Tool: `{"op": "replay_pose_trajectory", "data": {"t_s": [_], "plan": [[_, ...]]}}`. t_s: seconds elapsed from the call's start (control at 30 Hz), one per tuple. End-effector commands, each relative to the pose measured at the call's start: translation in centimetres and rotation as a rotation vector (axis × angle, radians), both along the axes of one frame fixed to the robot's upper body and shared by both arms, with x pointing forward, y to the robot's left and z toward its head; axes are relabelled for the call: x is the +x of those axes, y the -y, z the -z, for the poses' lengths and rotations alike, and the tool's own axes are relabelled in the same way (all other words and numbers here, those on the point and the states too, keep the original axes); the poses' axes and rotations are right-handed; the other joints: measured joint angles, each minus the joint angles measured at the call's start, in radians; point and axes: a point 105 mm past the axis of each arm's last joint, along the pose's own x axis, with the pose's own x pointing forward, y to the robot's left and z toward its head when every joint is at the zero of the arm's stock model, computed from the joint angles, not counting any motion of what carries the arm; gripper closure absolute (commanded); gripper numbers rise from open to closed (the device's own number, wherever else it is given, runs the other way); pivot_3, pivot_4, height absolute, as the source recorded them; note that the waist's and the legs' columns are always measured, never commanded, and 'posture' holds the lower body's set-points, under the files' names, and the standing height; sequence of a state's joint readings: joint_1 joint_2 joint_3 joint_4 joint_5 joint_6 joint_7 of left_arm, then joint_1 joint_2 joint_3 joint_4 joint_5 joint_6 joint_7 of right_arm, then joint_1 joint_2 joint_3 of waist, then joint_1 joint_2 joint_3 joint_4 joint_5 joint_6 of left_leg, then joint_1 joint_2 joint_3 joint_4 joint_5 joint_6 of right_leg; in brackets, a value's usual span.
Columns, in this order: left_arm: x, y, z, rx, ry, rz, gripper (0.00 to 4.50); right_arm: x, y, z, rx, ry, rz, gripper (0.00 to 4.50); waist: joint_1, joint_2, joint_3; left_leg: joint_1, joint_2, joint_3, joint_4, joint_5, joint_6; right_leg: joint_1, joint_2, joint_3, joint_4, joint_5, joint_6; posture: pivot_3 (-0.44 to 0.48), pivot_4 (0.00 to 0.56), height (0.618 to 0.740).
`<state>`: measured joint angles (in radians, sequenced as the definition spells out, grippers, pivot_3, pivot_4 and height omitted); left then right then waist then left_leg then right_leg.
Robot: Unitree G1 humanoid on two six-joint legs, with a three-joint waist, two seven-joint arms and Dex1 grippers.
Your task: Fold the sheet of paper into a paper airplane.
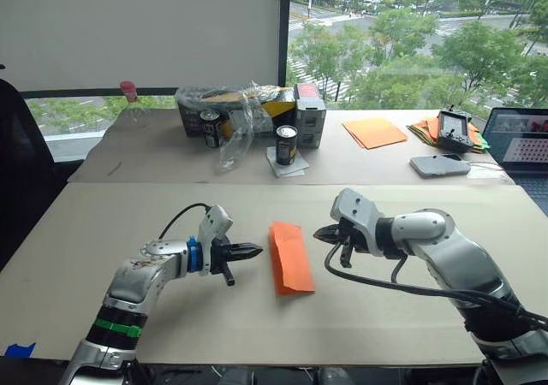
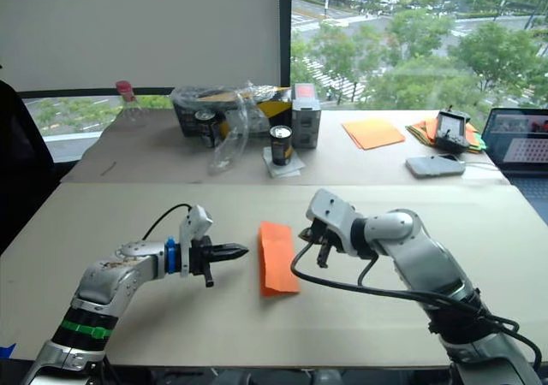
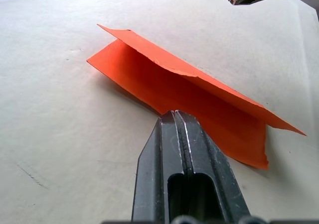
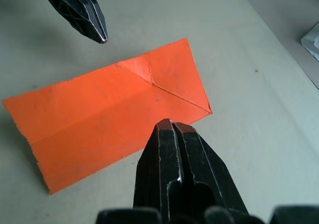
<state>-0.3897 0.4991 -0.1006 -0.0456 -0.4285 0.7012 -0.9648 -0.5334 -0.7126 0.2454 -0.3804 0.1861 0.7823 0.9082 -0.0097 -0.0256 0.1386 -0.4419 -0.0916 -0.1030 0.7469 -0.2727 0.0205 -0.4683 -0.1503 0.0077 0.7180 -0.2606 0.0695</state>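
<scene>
The left gripper (image 1: 253, 251) is hovering low over the near table (image 1: 103, 231) with its two black fingers pressed together and holding nothing, its tip pointing at the sheet of paper (image 1: 289, 257) from just beside its left edge. The right gripper (image 1: 321, 233) is facing it from the other side, fingers likewise closed on nothing, its tip near the sheet's right edge but not touching it. The bright orange sheet is lying between the two tips near the middle of the table, folded lengthwise into a narrow strip, with its upper flap lifting slightly off the lower one and a diagonal crease showing at one corner. Nothing is standing between either gripper and the paper. On the far table (image 1: 360, 158), a dark can (image 1: 286, 145) is sitting on a white napkin, and another can (image 1: 211, 128) is standing beside a crumpled clear plastic wrap (image 1: 238, 120) and a grey carton (image 1: 309, 115); what the carton holds cannot be told. To the right, paler orange sheets (image 1: 374, 132) are lying flat, then a multicoloured paper pile (image 1: 425, 129), a phone (image 1: 439, 165) and a laptop (image 1: 522, 141). A pink-capped bottle (image 1: 130, 98) is standing at the far left.
</scene>
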Motion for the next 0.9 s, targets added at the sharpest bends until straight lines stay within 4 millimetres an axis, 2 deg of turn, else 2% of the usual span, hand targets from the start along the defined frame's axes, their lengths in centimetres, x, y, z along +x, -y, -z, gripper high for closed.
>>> {"op": "replay_pose_trajectory", "data": {"t_s": [0.03,0.27,0.33,0.43,0.53,0.63,0.77,0.9], "plan": [[0.2,1.7,-0.3,0.011,0.036,0.026,4.47,-0.4,-0.1,-1.4,0.019,0.043,0.002,4.50,0.005,0.000,0.000,0.000,0.000,0.000,0.000,0.000,0.000,0.000,0.000,0.000,0.000,0.000,0.000,0.000,0.150,0.670],[0.8,4.7,0.0,0.006,0.027,0.080,4.47,-1.5,-1.3,-2.0,0.057,0.039,-0.035,4.50,0.006,0.000,0.000,0.000,0.000,0.000,0.000,0.000,0.000,0.001,0.000,0.000,-0.001,0.000,0.000,0.000,0.150,0.670],[1.2,5.3,0.9,0.058,0.012,0.090,4.47,-2.7,-3.0,-1.3,0.081,0.013,-0.084,4.50,0.004,0.000,0.000,0.000,0.000,0.000,0.000,0.000,0.000,0.001,0.000,0.000,-0.001,0.000,0.000,0.000,0.150,0.670],[1.4,5.3,2.3,0.126,-0.025,0.094,4.47,-3.6,-4.7,-1.0,0.089,0.005,-0.124,4.50,-0.003,0.000,0.000,0.000,0.000,0.000,0.000,0.000,0.000,0.001,0.000,0.000,0.000,0.000,0.000,0.000,0.150,0.670],[1.3,5.4,2.4,0.123,-0.027,0.104,4.47,-3.8,-5.1,-0.9,0.079,0.005,-0.125,4.50,-0.003,0.000,0.000,0.000,0.000,0.000,0.000,0.000,0.000,0.001,0.000,0.000,-0.001,0.000,0.000,0.000,0.150,0.670],[1.3,6.4,1.8,0.076,-0.013,0.126,4.47,-3.8,-5.0,-1.1,0.065,0.016,-0.114,4.50,0.000,0.000,0.000,0.000,0.000,0.000,0.000,0.000,0.001,0.001,0.000,0.000,-0.001,0.000,0.000,0.000,0.150,0.670],[1.2,7.1,1.6,0.081,-0.008,0.151,4.47,-3.7,-4.1,-2.3,0.065,0.037,-0.084,4.50,0.001,0.000,0.000,0.000,-0.001,-0.001,0.000,0.000,0.001,0.002,0.000,0.000,-0.001,0.000,0.000,0.000,0.150,0.670],[1.4,7.7,0.8,0.060,0.011,0.164,4.47,-3.9,-1.6,-2.4,0.005,0.016,-0.017,4.50,0.003,0.000,0.000,0.000,-0.001,-0.001,0.000,0.000,0.001,0.002,0.000,-0.001,-0.001,0.000,0.000,0.000,0.150,0.670]]}}
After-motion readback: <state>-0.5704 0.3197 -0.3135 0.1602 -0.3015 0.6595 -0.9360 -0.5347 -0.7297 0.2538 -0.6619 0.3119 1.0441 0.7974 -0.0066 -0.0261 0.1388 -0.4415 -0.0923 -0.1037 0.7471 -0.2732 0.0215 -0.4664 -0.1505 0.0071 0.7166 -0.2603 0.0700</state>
